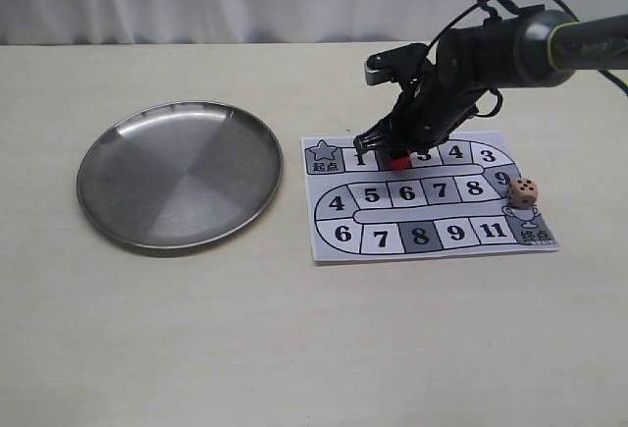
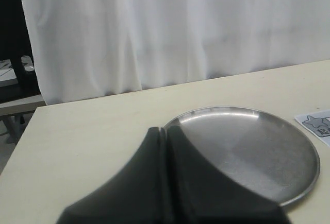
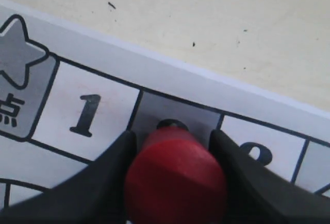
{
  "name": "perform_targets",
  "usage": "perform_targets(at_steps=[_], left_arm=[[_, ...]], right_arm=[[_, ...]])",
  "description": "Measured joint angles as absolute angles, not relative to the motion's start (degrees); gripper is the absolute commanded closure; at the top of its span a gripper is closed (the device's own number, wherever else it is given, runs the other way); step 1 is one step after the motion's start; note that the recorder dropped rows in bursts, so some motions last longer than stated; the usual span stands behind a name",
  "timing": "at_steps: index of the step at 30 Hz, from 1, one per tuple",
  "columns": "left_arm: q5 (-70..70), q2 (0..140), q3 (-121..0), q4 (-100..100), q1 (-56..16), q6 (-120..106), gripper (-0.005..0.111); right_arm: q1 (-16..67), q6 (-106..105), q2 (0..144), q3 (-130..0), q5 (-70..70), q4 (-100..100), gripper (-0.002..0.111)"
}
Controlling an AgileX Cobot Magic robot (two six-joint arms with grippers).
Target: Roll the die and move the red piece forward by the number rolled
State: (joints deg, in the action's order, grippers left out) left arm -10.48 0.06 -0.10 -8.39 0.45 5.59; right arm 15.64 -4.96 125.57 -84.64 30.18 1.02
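The red piece (image 1: 398,162) stands upright on the grey second square of the paper board (image 1: 334,242), between squares 1 and 3. My right gripper (image 1: 394,150) reaches down over it from the right. In the right wrist view its two black fingers (image 3: 111,167) press close on both sides of the red piece (image 3: 175,175), shut on it. The die (image 1: 523,190), a tan cube with dark pips, rests at the board's right edge near the trophy square. My left gripper (image 2: 165,131) is shut and empty, held well above the table; it is out of the exterior view.
A round steel plate (image 1: 180,175) lies empty to the left of the board, and in the left wrist view the plate (image 2: 247,147) sits beside the board's star corner (image 2: 315,125). A white curtain closes off the table's far edge.
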Motion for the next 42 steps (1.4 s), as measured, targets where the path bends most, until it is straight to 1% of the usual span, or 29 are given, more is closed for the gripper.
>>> perform_targets(at_steps=[6, 12, 18, 23, 32, 42], left_arm=[[-10.48, 0.06, -0.1, -8.39, 0.45, 5.59, 0.107], [-10.48, 0.06, -0.1, -8.39, 0.45, 5.59, 0.107], [-10.48, 0.06, -0.1, -8.39, 0.45, 5.59, 0.107], [-10.48, 0.06, -0.1, -8.39, 0.45, 5.59, 0.107], [-10.48, 0.06, -0.1, -8.39, 0.45, 5.59, 0.107], [-10.48, 0.06, -0.1, -8.39, 0.45, 5.59, 0.107]], right_arm=[[15.64, -4.96, 124.31, -84.64, 30.29, 0.82, 0.104], [15.0, -4.85, 116.08, -84.64, 30.4, -0.68, 0.104], [11.8, -3.67, 110.71, -84.64, 30.29, -0.76, 0.104], [10.92, -3.45, 112.55, -82.49, 29.44, -0.76, 0.104], [10.92, -3.45, 123.14, -79.44, 26.13, 1.42, 0.104], [10.92, -3.57, 124.02, -79.63, 24.42, 1.98, 0.104]])
